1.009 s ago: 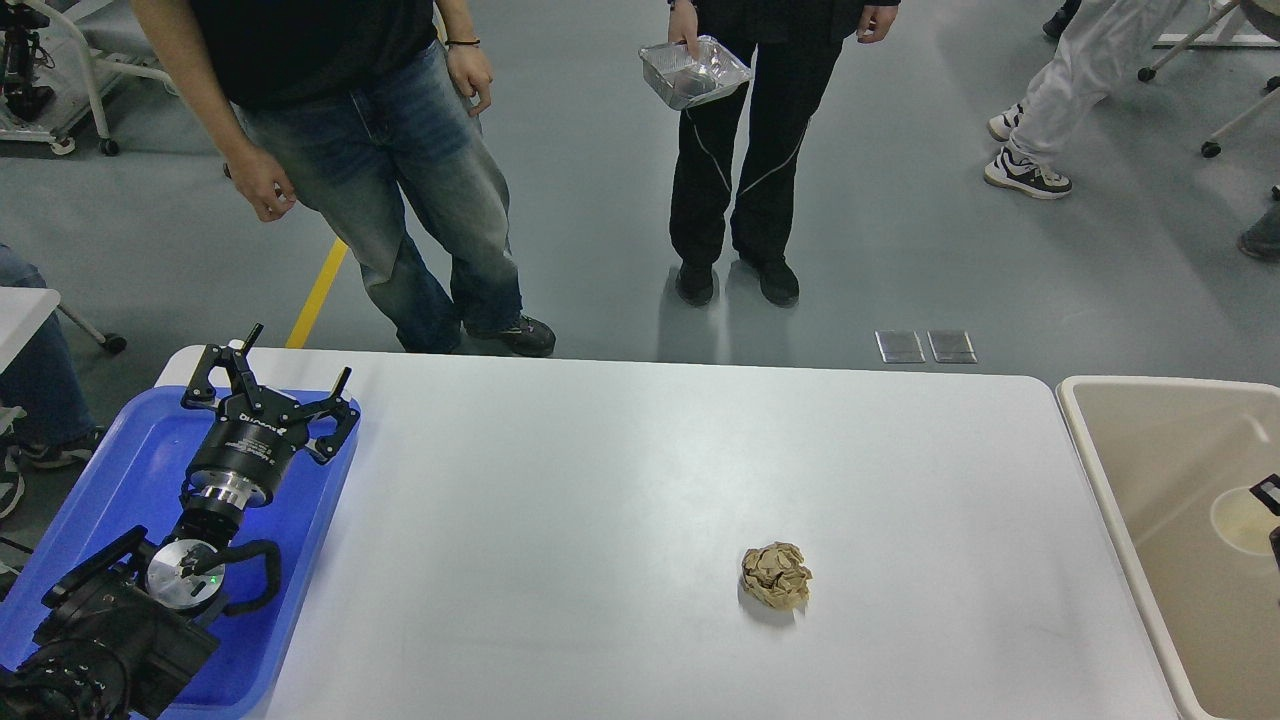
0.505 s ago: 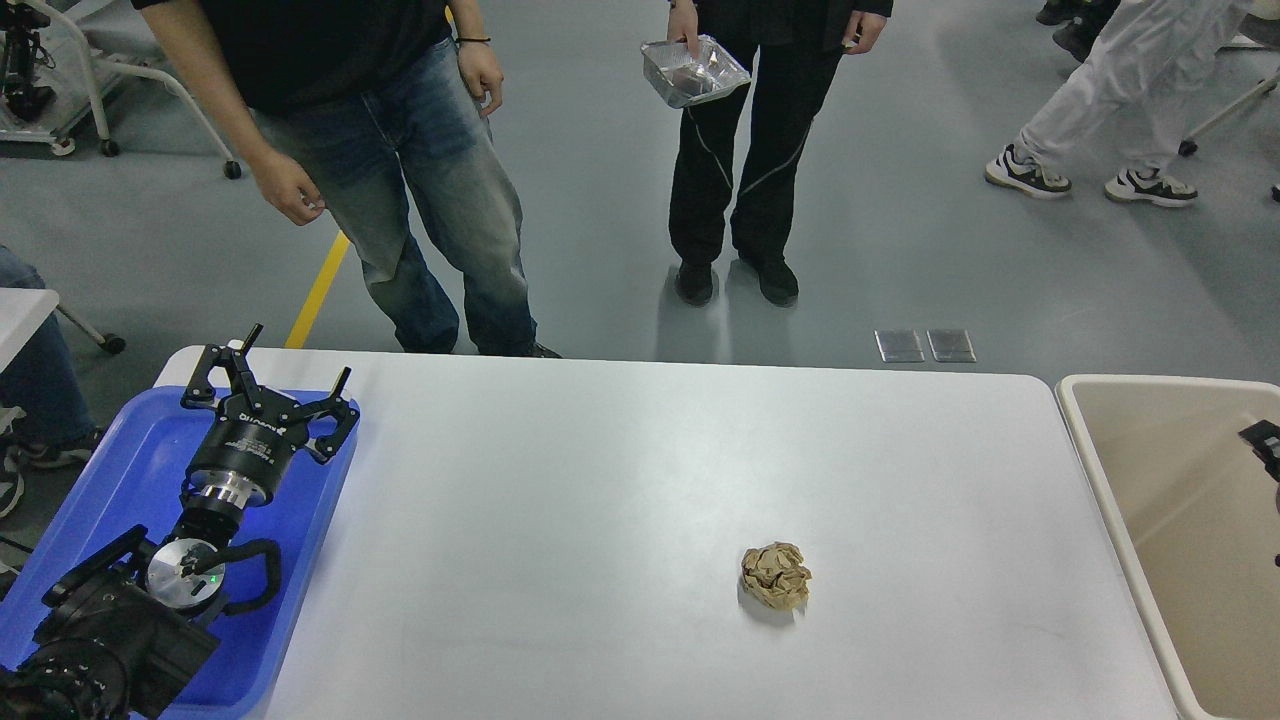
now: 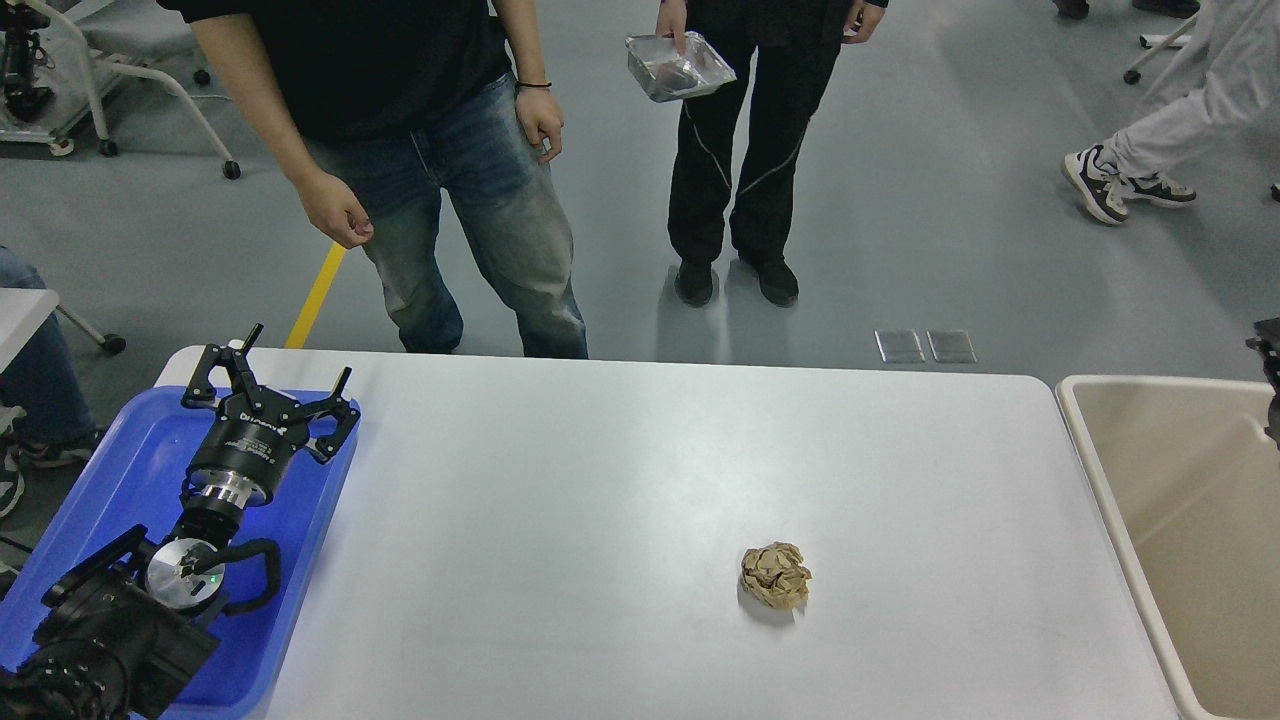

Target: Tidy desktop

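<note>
Right of splayed left gripper point(image 3: 268, 388), desktop point(image 3: 620, 480)

Blue plastic tray point(image 3: 120, 470), far left of the crumpled brown paper ball point(image 3: 776, 576); beige bin point(image 3: 1170, 500), right of the ball; two standing people beyond it, one in jeans point(image 3: 470, 210), one holding a foil container point(image 3: 678, 66).

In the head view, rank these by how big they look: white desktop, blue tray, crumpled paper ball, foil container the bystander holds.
1. desktop, by far the widest.
2. blue tray, partly covered by the left arm.
3. foil container, though farther from the camera than the ball.
4. crumpled paper ball.
</note>
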Action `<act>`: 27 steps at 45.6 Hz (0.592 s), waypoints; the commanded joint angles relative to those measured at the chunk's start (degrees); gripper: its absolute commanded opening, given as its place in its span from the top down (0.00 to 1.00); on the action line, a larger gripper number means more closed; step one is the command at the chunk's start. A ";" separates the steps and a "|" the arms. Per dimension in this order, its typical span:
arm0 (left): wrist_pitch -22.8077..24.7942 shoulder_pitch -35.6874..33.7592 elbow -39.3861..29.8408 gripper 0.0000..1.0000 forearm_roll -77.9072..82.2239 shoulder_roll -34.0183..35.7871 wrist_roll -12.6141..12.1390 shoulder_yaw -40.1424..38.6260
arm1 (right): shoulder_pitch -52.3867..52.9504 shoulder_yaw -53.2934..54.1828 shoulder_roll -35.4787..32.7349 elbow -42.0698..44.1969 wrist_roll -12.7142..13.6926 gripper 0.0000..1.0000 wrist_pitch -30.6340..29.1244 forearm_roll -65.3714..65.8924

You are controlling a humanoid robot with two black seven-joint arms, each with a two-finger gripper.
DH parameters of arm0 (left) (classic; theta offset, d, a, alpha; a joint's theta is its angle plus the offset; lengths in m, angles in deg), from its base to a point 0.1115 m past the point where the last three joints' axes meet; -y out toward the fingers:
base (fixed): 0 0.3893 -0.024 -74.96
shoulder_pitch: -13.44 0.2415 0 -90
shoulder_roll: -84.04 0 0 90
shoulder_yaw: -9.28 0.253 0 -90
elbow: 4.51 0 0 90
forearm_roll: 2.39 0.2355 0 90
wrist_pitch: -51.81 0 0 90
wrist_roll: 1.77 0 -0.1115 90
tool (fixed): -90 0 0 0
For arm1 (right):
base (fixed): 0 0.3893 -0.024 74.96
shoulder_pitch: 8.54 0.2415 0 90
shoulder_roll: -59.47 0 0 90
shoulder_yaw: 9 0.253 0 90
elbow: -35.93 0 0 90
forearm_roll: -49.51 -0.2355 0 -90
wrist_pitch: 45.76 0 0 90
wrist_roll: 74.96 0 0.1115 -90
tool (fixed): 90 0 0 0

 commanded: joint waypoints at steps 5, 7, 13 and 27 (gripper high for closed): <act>0.00 0.00 0.01 0.00 0.00 0.00 0.00 0.00 | -1.36 16.56 -2.26 -11.69 -11.49 0.00 -0.78 -0.87; 0.00 0.00 0.01 0.00 0.00 0.00 0.00 0.00 | -1.98 18.58 -2.09 -12.65 -13.69 0.00 -0.79 -0.95; 0.00 0.00 0.01 0.00 0.00 0.00 0.00 0.00 | -3.65 21.32 -1.91 -15.29 -19.14 0.00 -0.79 -0.95; 0.00 0.00 0.01 0.00 0.00 0.00 0.00 0.00 | -10.15 30.10 1.60 -19.34 -22.57 0.00 -0.79 -1.13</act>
